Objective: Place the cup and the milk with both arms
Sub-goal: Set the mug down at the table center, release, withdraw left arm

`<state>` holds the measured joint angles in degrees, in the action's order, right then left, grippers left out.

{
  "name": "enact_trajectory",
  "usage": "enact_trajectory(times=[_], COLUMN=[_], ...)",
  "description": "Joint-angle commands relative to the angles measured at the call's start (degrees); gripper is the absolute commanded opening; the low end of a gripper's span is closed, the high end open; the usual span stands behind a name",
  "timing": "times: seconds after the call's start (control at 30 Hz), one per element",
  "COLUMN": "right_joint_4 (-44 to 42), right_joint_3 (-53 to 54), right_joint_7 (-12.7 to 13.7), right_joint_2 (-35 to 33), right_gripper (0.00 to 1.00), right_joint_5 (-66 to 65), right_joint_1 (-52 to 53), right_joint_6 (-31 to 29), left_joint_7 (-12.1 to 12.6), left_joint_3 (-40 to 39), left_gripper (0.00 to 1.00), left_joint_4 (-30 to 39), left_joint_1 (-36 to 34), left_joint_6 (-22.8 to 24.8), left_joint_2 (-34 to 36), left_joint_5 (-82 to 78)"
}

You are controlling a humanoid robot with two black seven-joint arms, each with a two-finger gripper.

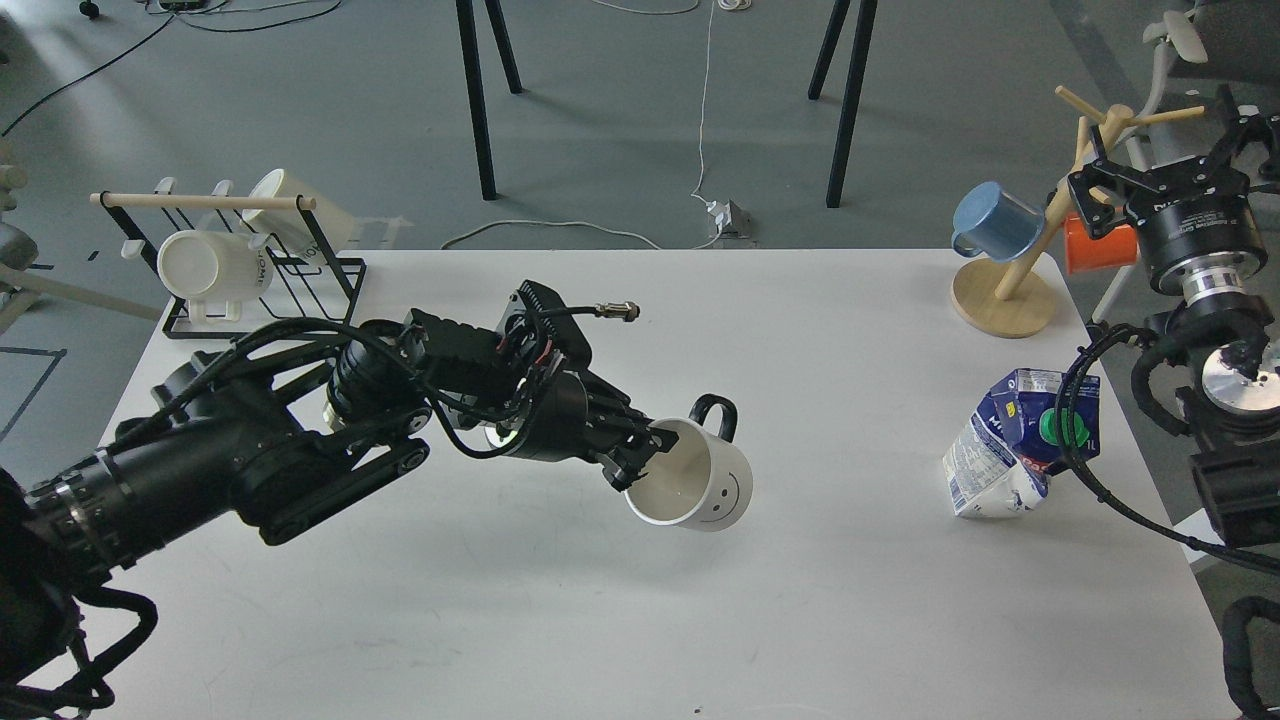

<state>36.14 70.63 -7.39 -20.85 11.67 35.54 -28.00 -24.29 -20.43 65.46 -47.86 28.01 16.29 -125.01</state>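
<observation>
The left arm (250,460) comes in from 8 o'clock and reaches toward the middle of the white tabletop (560,620). Its left pincer (640,455) is clamped on the rim of the cup (695,485), one finger inside the mouth and one outside. The cup is tipped, its mouth turned toward 9 to 10 o'clock, its smiley face toward 4 o'clock and its black handle up at 12 o'clock. It sits just right of the tabletop's middle; whether its lower edge touches the surface I cannot tell.

At 3 o'clock from the cup, well apart from it, the milk (1015,445) stands on the tabletop near the right edge, dented and leaning, green cap toward the right. A black cable from the right arm crosses in front of it.

Farther back at 2 o'clock a wooden mug tree (1005,300) stands at the tabletop's right rear corner, with a blue mug (995,220) hanging on its left and an orange mug (1095,245) on its right. The right pincer (1165,165) is raised beside the tree at the right edge, fingers spread apart and gripping nothing.

At 10 o'clock, on the rear left corner, a black wire rack (270,290) with a wooden bar holds two cream mugs (215,265).
</observation>
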Motion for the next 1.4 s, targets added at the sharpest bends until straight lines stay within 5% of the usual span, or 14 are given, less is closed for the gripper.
enact_trajectory(times=[0.0,0.57,0.63,0.73,0.9,1.2,1.37], right_joint_4=[0.0,2.5,2.5,3.1,6.0,19.6,26.2], right_joint_3=[0.1,2.1,2.1,2.1,3.4,8.7,11.7], right_joint_7=[0.0,0.0,0.0,0.0,0.1,0.1,0.0], right_joint_2=[-0.3,-1.1,-1.8,-2.6,-4.6,-7.9,-7.9], right_gripper=[0.99,0.99,0.99,0.99,0.99,0.99,0.99], right_joint_5=[0.0,0.0,0.0,0.0,0.1,0.1,0.2], right_joint_1=[-0.6,-3.5,-3.6,-4.7,-8.0,-22.3,-34.2], right_joint_6=[0.0,0.0,0.0,0.0,0.0,0.0,0.0], left_joint_7=[0.1,0.6,0.5,0.1,0.1,0.4,0.6], left_joint_3=[0.4,0.4,-0.2,-2.8,-11.0,-27.5,-28.9], left_gripper=[0.1,0.25,0.33,0.6,0.7,0.94,0.96], left_joint_4=[-4.8,-8.7,-8.2,-6.6,-4.1,-7.4,-15.4], left_joint_1=[-0.3,-0.1,0.0,0.0,0.2,0.9,1.2], left_joint_6=[0.0,0.0,0.0,0.0,0.0,0.0,0.0], left_joint_2=[-3.4,-2.5,-1.7,-0.4,2.6,6.0,5.9], left_joint_5=[0.0,0.0,0.0,0.0,0.0,44.0,78.8])
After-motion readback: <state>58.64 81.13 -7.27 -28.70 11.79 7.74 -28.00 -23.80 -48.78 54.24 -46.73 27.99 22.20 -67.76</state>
